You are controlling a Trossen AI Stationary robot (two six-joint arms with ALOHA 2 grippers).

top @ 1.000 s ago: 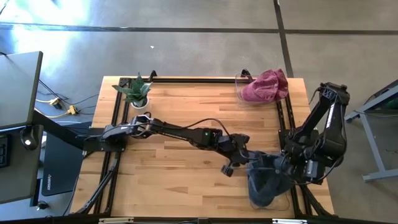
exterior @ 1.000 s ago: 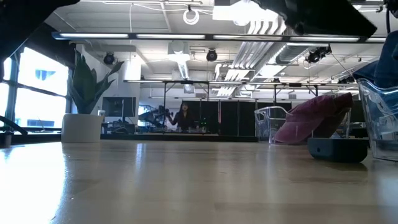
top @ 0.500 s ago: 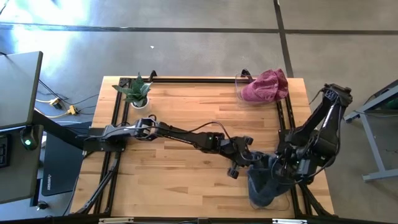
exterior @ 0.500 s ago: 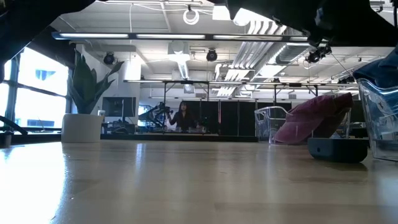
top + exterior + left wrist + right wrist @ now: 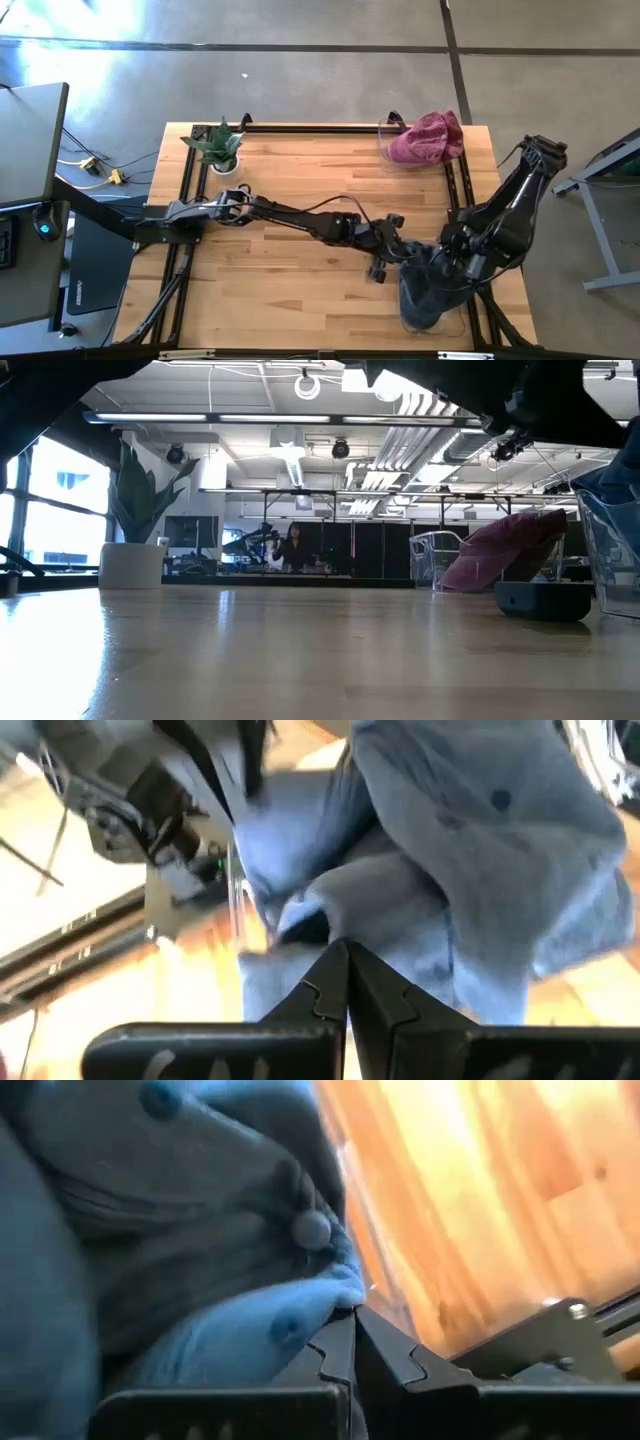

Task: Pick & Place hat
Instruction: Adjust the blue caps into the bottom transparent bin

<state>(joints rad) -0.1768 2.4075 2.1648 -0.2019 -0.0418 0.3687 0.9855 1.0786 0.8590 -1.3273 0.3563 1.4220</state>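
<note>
**Both grippers at the blue hat**

Left gripper [image 5: 403,256] and right gripper [image 5: 447,262] have fingers pressed together, each pinching a fold of the blue hat [image 5: 425,295], which hangs from the fingers into a clear container [image 5: 612,550] on the bench [image 5: 290,170]

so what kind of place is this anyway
Probably a robotics lab or open workshop: a wooden table on a concrete floor, exposed ceiling ducts, and more workstations with a person seated far behind.
</note>
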